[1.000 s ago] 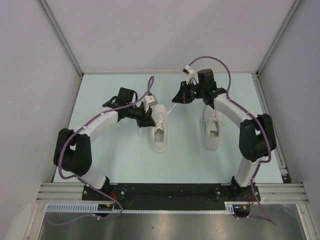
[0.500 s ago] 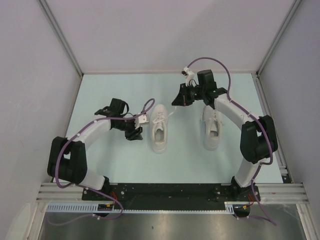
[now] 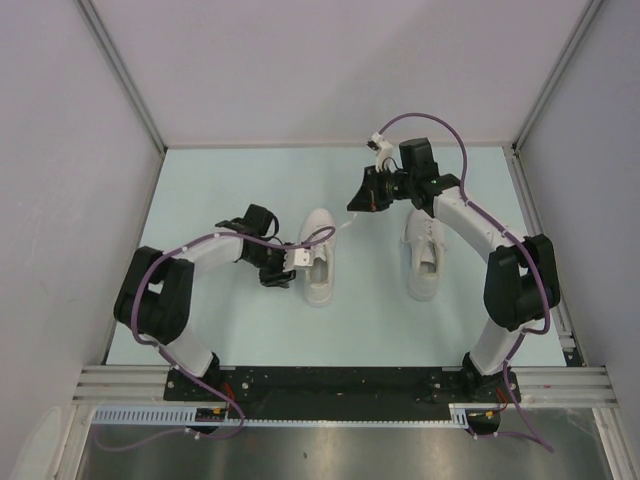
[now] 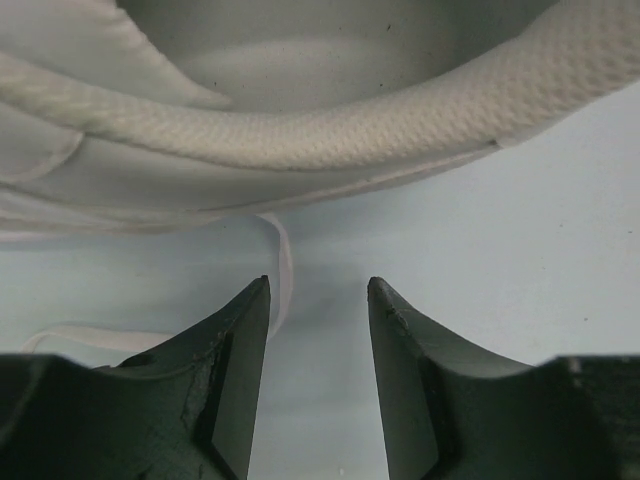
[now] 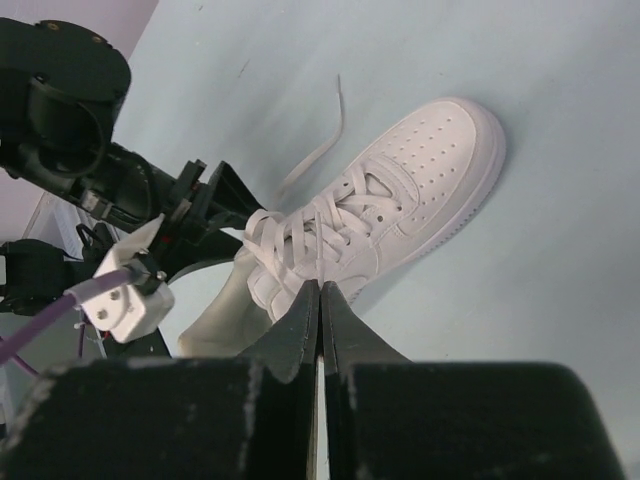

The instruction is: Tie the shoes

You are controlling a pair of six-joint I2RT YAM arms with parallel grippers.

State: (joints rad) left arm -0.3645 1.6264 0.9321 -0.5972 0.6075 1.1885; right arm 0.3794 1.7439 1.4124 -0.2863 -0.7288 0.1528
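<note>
Noted left sneaker (image 3: 322,282) and right sneaker (image 3: 424,276) side by side mid-surface (image 3: 220,330), toes away from bases. Found left pincer (image 4: 318,285) spread, empty, beside left sneaker's collar, loose lace (image 4: 281,262) near fingertip. Found right pincer (image 5: 321,287) pressed together, pinching other lace (image 3: 343,224).

left tool (image 4: 318,284) parted (held low), right tool (image 5: 320,287) pinched
</note>
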